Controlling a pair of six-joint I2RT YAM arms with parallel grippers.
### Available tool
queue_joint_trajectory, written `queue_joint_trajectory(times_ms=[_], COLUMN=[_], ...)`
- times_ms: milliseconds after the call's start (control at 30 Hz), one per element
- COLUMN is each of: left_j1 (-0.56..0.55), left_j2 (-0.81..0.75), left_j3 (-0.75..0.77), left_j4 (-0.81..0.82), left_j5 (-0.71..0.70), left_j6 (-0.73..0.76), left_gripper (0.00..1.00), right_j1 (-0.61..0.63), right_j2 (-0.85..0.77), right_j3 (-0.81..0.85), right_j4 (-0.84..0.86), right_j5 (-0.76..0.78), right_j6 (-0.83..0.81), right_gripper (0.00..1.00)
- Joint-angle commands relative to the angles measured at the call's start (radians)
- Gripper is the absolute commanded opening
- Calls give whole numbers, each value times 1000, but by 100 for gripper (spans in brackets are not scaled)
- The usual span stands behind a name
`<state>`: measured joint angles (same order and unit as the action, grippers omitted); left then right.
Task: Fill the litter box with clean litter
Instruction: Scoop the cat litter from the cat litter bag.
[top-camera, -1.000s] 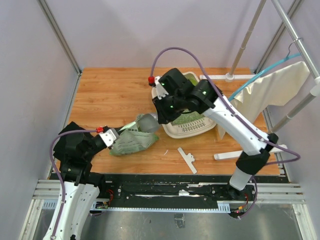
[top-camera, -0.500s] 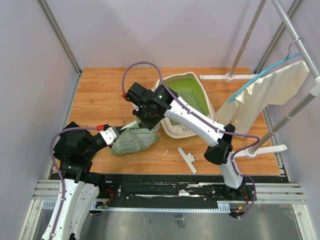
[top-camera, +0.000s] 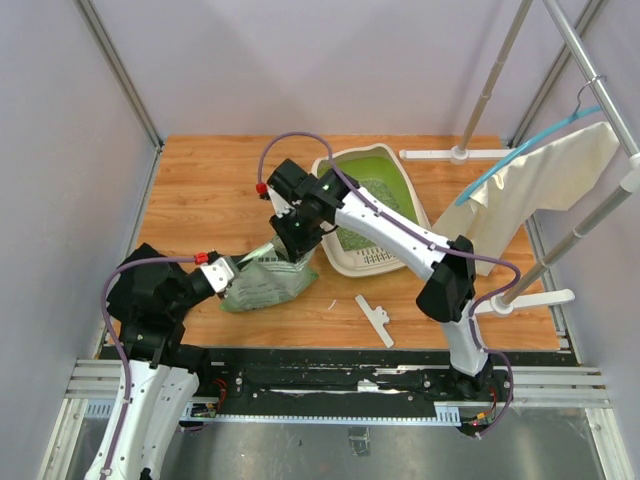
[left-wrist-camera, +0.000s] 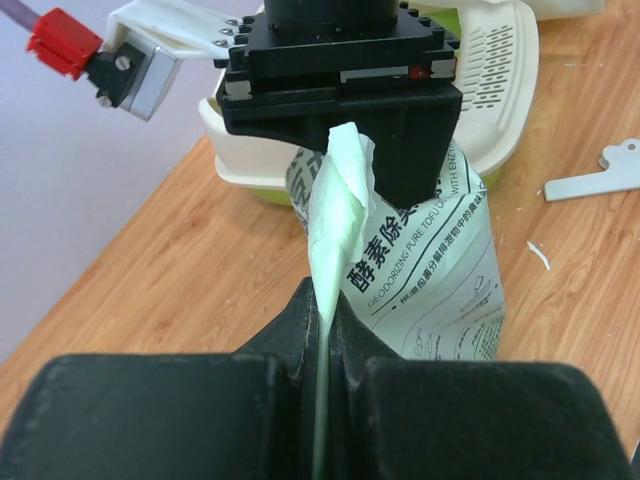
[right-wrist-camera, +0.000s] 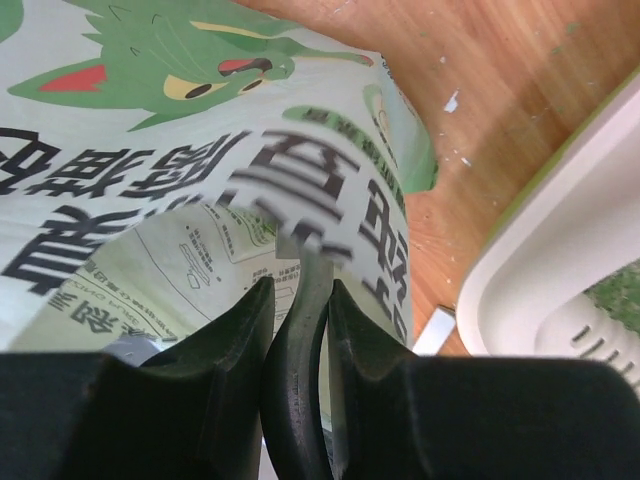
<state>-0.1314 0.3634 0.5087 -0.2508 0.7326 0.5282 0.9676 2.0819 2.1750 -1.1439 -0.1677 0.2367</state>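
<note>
"Why did the left gripper (left-wrist-camera: 322, 300) clamp tight on the bag's (left-wrist-camera: 430, 270) thin top edge?"

"To hold its mouth up, I'd judge, while the right gripper (right-wrist-camera: 300, 288), narrowed on a dark handle (right-wrist-camera: 298, 370), hung right over the bag."

"And the litter box (top-camera: 372, 262)?"

"On the bench (top-camera: 200, 190), right of centre in the top view, just beside the bag, with some litter (top-camera: 377, 190) inside."

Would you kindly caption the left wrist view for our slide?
Left gripper pinching the printed bag by its edge, litter box behind.
</note>
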Motion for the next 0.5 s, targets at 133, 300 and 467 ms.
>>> queue_joint_trajectory(times_ms=[133, 300, 467], left_j1=[-1, -1, -1], left_j2=[-27, -31, -40], left_j3=[17, 20, 26], left_j4=[168, 168, 160], left_j5=[22, 13, 5], left_j6=[18, 18, 23], left_gripper=[0, 1, 1], right_j1=[-85, -151, -218], right_j2=[-93, -195, -291], right_j3=[-200, -338, -475], right_j4=[266, 443, 589], right_j5=[-488, -642, -703], right_j6=[117, 229, 341], right_gripper=[1, 1, 1])
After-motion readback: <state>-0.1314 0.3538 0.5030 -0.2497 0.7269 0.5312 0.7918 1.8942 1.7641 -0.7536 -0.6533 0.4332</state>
